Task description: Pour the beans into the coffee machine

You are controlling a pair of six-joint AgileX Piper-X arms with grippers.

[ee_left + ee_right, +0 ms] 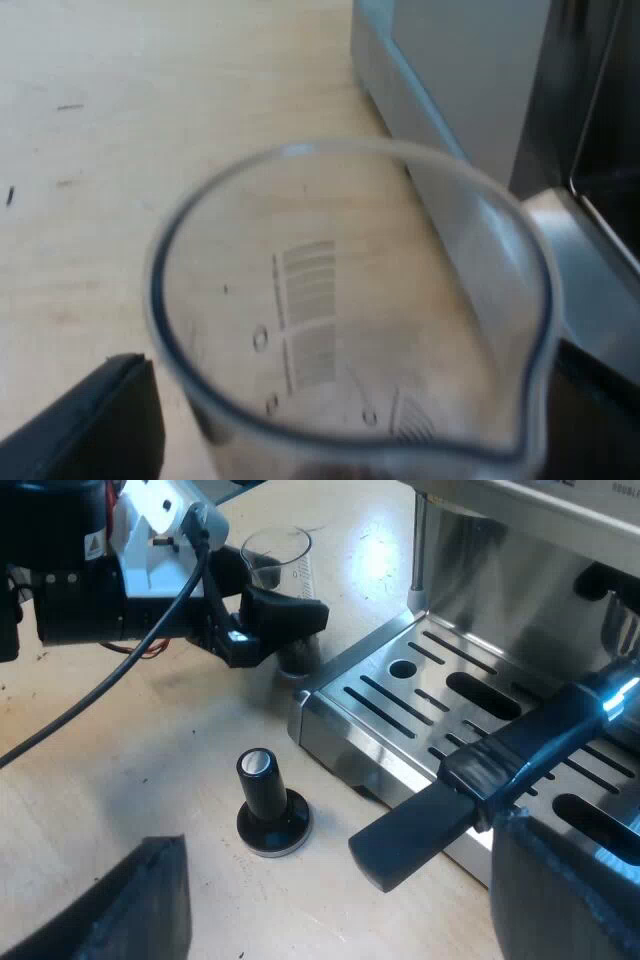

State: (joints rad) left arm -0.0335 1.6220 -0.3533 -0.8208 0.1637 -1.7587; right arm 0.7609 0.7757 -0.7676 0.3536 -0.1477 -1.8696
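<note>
A clear measuring glass (350,300) with printed scale marks stands between my left gripper's (360,405) black fingers (95,425), which are shut on its sides. What is in it I cannot tell. In the right wrist view the left gripper (280,620) holds the same glass (280,560) low over the wooden table, beside the corner of the espresso machine's drip tray (345,695). My right gripper (340,910) is open above the table by the tray's edge. The end of a dark handle (440,810) juts out over the tray between its fingers.
A tamper with a black knob (268,805) stands upright on the table near the drip tray. The machine's steel side (450,80) rises close to the glass. A steam wand (418,550) hangs over the tray's corner.
</note>
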